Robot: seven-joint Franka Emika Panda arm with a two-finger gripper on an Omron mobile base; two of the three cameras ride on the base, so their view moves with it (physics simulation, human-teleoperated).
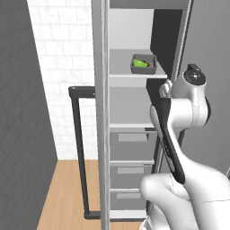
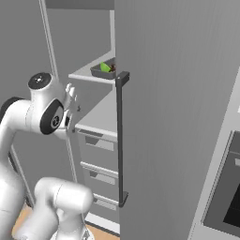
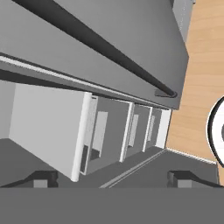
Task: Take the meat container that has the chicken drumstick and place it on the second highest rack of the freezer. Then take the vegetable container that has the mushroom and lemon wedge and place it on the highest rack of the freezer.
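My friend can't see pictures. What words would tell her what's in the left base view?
An open freezer shows light-grey shelves, with the vegetable container on an upper shelf holding a bright green lemon wedge. Below it sits a bare shelf, then drawers. The robot's white arm rises at the lower right, and the door's dark bar handle hangs at left over a wooden floor.

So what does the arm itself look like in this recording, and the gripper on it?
The arm is glossy white with rounded, bulbous links, black at the joints, and a black strip along one link. A round dark-grey cap tops its upper joint. No cables show. The gripper ends in two small dark, blocky finger tips.
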